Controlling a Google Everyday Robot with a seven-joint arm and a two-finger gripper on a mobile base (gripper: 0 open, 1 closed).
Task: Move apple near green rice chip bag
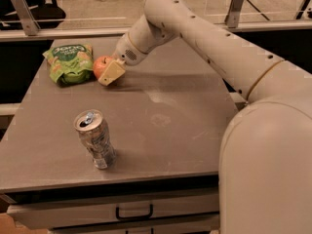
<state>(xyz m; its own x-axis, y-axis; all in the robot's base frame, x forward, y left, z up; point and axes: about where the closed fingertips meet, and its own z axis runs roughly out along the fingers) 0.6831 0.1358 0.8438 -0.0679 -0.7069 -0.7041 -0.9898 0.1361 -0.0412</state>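
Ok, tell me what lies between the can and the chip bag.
Only bare table between the can and the chip bag, as the camera view shows. The apple and the tool sit beside the bag, off that stretch.

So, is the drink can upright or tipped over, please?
Upright: the can stands on its base, its top facing up. The gripper is at the apple beside the green bag.
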